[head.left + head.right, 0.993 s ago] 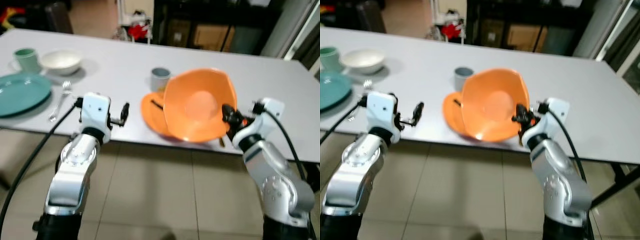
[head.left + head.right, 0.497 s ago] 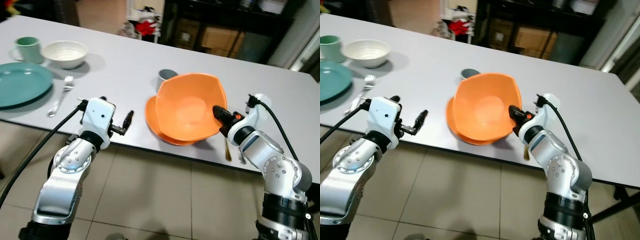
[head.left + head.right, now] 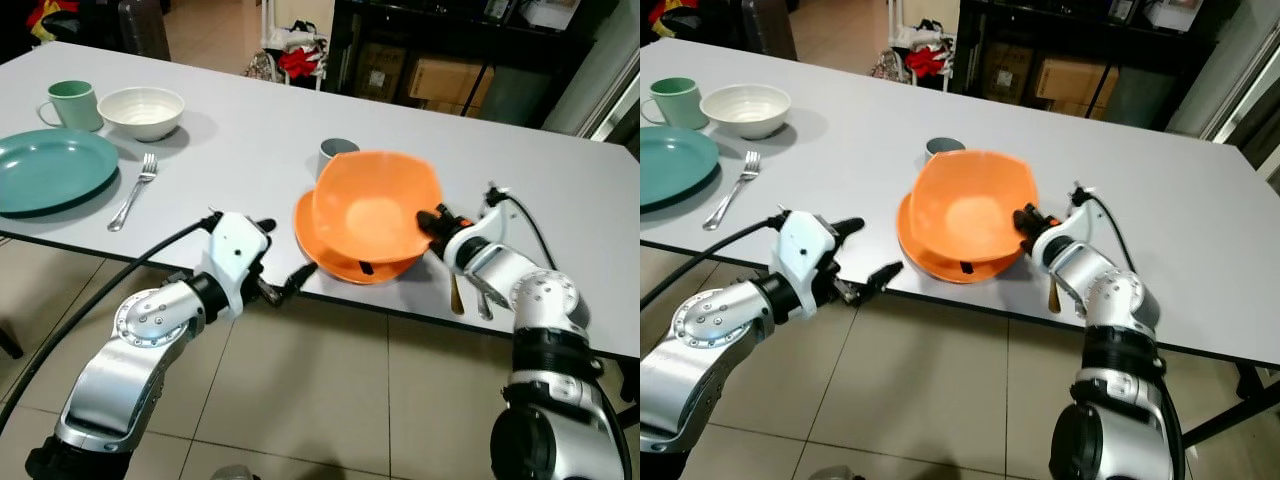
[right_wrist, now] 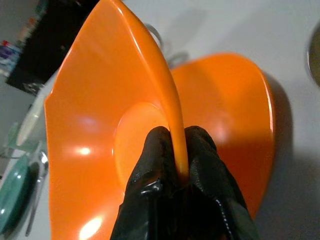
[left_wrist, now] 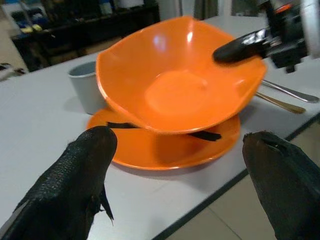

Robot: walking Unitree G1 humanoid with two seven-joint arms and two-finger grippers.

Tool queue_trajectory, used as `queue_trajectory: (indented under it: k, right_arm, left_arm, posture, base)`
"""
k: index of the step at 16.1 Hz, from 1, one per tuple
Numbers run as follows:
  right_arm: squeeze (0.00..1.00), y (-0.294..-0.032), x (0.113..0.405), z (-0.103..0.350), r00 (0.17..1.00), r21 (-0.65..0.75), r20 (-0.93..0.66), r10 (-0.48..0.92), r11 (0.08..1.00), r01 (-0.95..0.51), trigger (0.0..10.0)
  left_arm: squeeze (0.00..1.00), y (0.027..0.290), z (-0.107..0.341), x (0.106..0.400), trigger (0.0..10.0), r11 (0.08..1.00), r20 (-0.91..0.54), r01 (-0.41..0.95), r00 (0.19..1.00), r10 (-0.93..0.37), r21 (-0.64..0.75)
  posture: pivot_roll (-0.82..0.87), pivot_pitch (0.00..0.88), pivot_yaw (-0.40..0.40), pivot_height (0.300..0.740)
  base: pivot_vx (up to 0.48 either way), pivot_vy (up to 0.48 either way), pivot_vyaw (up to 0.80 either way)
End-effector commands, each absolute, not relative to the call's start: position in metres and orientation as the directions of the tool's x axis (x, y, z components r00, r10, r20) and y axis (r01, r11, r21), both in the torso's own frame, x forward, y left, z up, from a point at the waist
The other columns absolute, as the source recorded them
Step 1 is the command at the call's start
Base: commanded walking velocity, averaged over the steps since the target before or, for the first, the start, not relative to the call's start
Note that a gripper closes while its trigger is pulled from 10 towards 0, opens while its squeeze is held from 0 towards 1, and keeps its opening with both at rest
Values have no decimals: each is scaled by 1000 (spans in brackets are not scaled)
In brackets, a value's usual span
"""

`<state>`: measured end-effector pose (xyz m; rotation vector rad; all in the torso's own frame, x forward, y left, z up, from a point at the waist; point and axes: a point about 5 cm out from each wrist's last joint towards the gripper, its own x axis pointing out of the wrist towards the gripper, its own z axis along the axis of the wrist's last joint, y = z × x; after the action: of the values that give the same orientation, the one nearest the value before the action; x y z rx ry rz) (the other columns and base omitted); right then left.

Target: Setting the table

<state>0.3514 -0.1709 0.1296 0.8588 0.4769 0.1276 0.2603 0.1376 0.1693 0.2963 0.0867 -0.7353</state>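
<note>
An orange bowl (image 3: 375, 208) hangs slightly tilted low over an orange plate (image 3: 335, 262) near the table's front edge; whether they touch I cannot tell. My right gripper (image 3: 432, 221) is shut on the bowl's right rim, and its fingers (image 4: 200, 165) pinch the rim (image 4: 170, 105) from both sides. My left gripper (image 3: 282, 253) is open at the table edge, just left of the plate, with nothing between its fingers (image 5: 75, 185). A thin dark strip (image 5: 202, 135) lies on the plate under the bowl. A grey cup (image 3: 338, 155) stands just behind them.
A gold spoon (image 3: 455, 293) and a silver utensil (image 3: 481, 300) lie right of the plate. At the far left are a teal plate (image 3: 50, 170), a fork (image 3: 130, 193), a white bowl (image 3: 145, 111) and a green mug (image 3: 72, 103). Dark shelves stand behind the table (image 3: 230, 140).
The bowl has come down from steeply tilted to nearly level, low over the plate. My left gripper has moved right to the table edge beside the plate. The camera has shifted too.
</note>
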Motion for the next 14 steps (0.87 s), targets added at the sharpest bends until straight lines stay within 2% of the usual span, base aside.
queue_trajectory:
  k: [1,5,6,7,8,11,14]
  right_arm:
    - [0,-178,358,139,908,764,-317,274,641,74,10000]
    - [0,-175,365,125,886,792,-371,280,594,144,10000]
    - [51,-174,365,119,882,801,-385,270,573,174,10000]
    - [51,-174,364,117,881,805,-391,268,564,185,10000]
    - [1000,-174,365,115,878,815,-393,275,546,193,10000]
    - [1000,-182,365,111,889,852,-369,273,481,206,10000]
    - [1000,-190,362,119,898,863,-325,297,481,153,10000]
  left_arm:
    - [0,132,172,258,10000,670,-186,702,711,-678,241]
    - [0,132,171,255,10000,643,-209,732,681,-701,227]
    - [0,131,170,254,10000,637,-216,737,675,-705,226]
    - [0,131,170,254,10000,635,-217,739,673,-707,225]
    - [0,130,170,253,10000,632,-220,742,670,-709,224]
    - [0,130,170,256,10000,627,-222,746,666,-712,224]
    - [0,130,173,260,10000,635,-207,737,675,-708,232]
  posture:
    - [168,0,-93,740]
    - [162,0,-82,740]
    - [158,0,-75,740]
    - [157,0,-73,740]
    - [155,0,-69,740]
    - [150,0,-59,740]
    - [137,0,-48,740]
  base:
    - [0,0,0]
    - [0,0,0]
    - [0,0,0]
    - [0,0,0]
    - [0,0,0]
    - [0,0,0]
    - [0,0,0]
